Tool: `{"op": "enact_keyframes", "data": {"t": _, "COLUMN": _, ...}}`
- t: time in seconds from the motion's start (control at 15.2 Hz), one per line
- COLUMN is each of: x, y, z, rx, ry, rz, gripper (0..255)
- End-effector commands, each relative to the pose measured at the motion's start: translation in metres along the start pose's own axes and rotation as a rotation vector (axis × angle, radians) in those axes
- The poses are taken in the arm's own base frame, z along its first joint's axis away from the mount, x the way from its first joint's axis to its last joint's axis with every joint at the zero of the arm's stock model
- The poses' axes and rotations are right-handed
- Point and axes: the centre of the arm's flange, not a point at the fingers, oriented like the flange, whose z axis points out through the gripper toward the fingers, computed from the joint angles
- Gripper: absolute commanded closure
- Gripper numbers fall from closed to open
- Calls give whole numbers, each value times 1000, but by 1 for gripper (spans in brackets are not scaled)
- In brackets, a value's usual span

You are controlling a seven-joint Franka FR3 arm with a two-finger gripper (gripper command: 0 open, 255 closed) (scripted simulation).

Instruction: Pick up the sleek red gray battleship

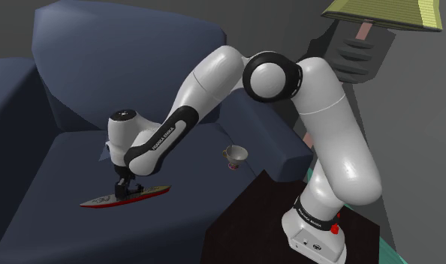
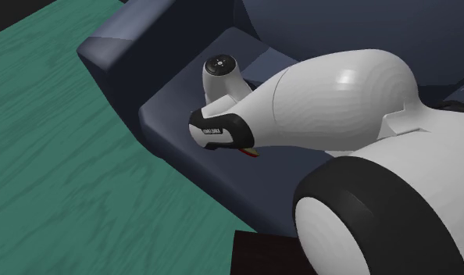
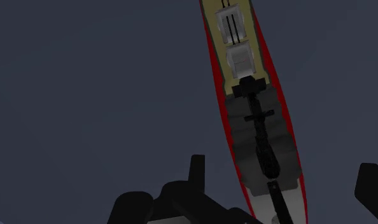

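Claw (image 3: 284,170) is spread open, gripping nothing. Its fingers (image 3: 196,170) stand either side of the battleship (image 3: 256,121) w/ a gap btwn each one & the hull, so no contact yet. It's lined up across the hull's narrow width near midship, prob. because that's the only span the jaws can close on; lengthwise it's far too long.

In the shoulder view the claw (image 1: 124,185) points down, just above the deck. The battleship (image 1: 127,197) lies flat on the dark navy sofa seat (image 1: 56,187): red hull, grey & black superstructure, tan deck.

Looks like pre-grasp. Next needs a short drop, then a squeeze low on the hull. The cushion may give, so the slim hull could tip if pinched off-centre.

White teacup (image 1: 235,154) stands by the armrest, well apart, so no obstacle. Further out are the dark stand (image 1: 244,225) & a lamp (image 1: 387,15).
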Motion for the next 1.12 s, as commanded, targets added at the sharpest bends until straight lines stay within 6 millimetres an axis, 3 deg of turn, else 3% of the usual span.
{"op": "enact_keyframes", "data": {"t": 0.0, "x": -1, "y": 0, "z": 13, "rx": 0, "ry": 0, "rz": 0, "gripper": 0}}
{"op": "enact_keyframes", "data": {"t": 0.13, "x": -1, "y": 0, "z": 13, "rx": 0, "ry": 0, "rz": 0, "gripper": 0}}
{"op": "enact_keyframes", "data": {"t": 0.2, "x": 0, "y": 0, "z": 13, "rx": 0, "ry": 0, "rz": 0, "gripper": 255}}
{"op": "enact_keyframes", "data": {"t": 0.79, "x": -1, "y": 0, "z": 13, "rx": 0, "ry": 0, "rz": 0, "gripper": 255}}
{"op": "enact_keyframes", "data": {"t": 1.06, "x": 1, "y": 1, "z": -8, "rx": 0, "ry": 0, "rz": 0, "gripper": 255}}
